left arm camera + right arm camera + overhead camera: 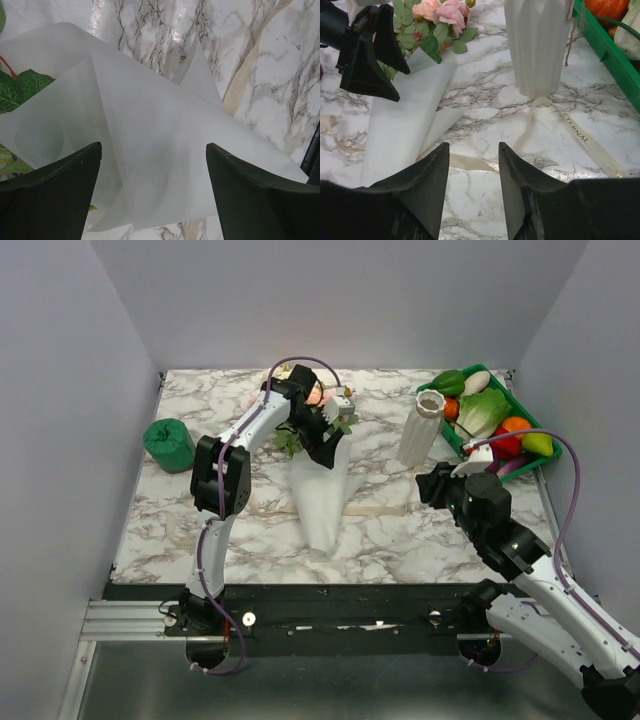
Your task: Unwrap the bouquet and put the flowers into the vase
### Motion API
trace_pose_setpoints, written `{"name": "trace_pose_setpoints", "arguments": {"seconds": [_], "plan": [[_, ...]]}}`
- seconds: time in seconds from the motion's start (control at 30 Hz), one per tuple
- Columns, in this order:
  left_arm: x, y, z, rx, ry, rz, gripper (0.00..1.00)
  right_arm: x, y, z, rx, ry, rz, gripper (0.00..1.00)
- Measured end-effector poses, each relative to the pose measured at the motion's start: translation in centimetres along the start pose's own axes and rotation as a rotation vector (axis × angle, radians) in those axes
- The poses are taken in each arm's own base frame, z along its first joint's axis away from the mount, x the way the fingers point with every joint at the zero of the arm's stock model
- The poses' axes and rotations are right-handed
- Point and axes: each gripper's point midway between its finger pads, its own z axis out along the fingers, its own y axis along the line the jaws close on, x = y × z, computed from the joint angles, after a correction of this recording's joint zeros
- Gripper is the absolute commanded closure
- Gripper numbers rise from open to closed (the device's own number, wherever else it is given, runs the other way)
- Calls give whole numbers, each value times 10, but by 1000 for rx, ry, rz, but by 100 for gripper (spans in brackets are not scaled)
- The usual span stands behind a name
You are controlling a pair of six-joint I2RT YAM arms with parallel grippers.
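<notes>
Though the ribbon [580, 132] lies loose on the surface [200, 530], the bouquet [320, 480] sits wrapped mid-frame. The left end effector [152, 150] hangs spread above its paper [150, 90]; the right end effector [472, 150] is half-spread, empty. Next, I'd pinch the paper's edge.

Soft, even light is coming from above onto the white marble tabletop with grey veins [400, 530], so the shadows under the arms are showing pale and short. In the left wrist view, glare is whitening the marble at the top, and the black fingers [50, 200] of the left gripper [154, 150] are looking slightly soft. In the top view, the plain grey walls [60, 440] are leaning outward toward the edges.
</notes>
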Motion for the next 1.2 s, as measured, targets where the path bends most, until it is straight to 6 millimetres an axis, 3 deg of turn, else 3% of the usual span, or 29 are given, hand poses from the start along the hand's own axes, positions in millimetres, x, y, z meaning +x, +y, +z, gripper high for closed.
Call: {"name": "trace_pose_setpoints", "arguments": {"seconds": [0.17,0.27,0.3,0.37,0.4,0.43,0.47,0.5,0.57,0.63,1.13,1.17,1.2], "plan": [[3,-1,2,5,10,-2,18,1,2,0,-9,3,2,61],[3,-2,2,5,14,-1,37,1,3,0,-15,4,4,62],[4,-3,3,6,17,-1,51,1,3,-1,-17,4,4,62],[5,-4,2,8,23,-6,63,0,4,-1,-22,3,5,61],[6,-4,2,9,27,-5,71,0,4,-1,-23,2,5,57],[7,-4,2,9,30,-5,73,-1,4,-2,-25,0,6,53],[8,-4,2,10,33,-4,74,-1,5,-2,-28,-1,7,41],[9,-5,2,11,36,-5,81,-1,5,-2,-30,-2,8,36],[10,-6,2,14,41,-11,89,-1,6,-2,-33,-1,9,28],[11,-6,1,13,44,-11,100,-1,6,-2,-34,-1,7,27],[13,-3,0,-9,60,-25,100,-2,7,-2,-40,-5,8,27],[12,-4,-1,-9,60,-26,92,-2,7,-2,-42,-5,8,26],[10,-3,-2,-12,56,-24,55,-2,8,-2,-44,-4,8,25]]}}
